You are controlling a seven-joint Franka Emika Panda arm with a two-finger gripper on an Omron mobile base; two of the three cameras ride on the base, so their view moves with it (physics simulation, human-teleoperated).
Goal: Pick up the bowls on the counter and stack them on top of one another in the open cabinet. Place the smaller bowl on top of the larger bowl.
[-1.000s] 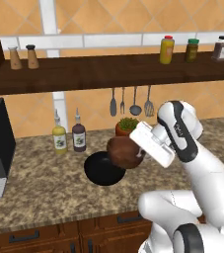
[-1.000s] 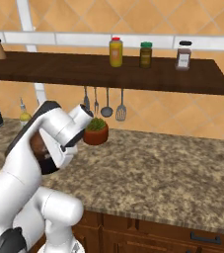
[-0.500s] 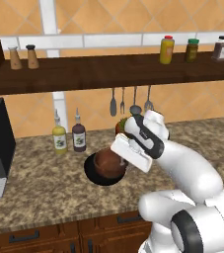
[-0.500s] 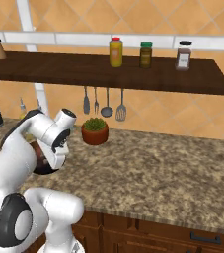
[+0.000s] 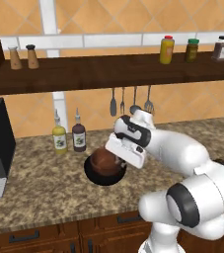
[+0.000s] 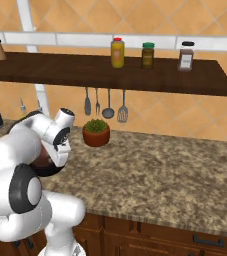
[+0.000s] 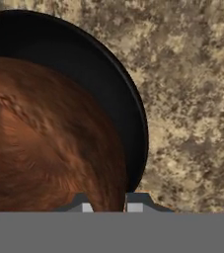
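Two bowls occupy the counter [image 5: 39, 192] below me: the smaller bowl [image 5: 105, 160], reddish-brown, sits inside the larger bowl [image 5: 96, 174], glossy black. In the hand view the smaller bowl [image 7: 44, 143] spreads from 9 o'clock to 6 o'clock, with the larger bowl's [image 7: 113, 94] dark rim curving round it from 12 toward 5 o'clock and bare counter [image 7: 192, 99] at 3 o'clock.

My gripper [image 7: 106, 206] has its two fingertips [image 7: 135, 203] close together at 6 o'clock, straddling the brown bowl's wall. I judge them pinching that rim, though the contact itself is cut off by the frame edge, so I cannot tell for certain.

Assessment: the step in hand is setting the smaller bowl into the larger one while both are on the counter. The open cabinet [image 5: 108, 71], at 12 o'clock in the left base view, holds neither bowl yet.

Next move, in my judgement: free the brown rim, then take the black bowl by its edge and lift the pair level to the shelf.
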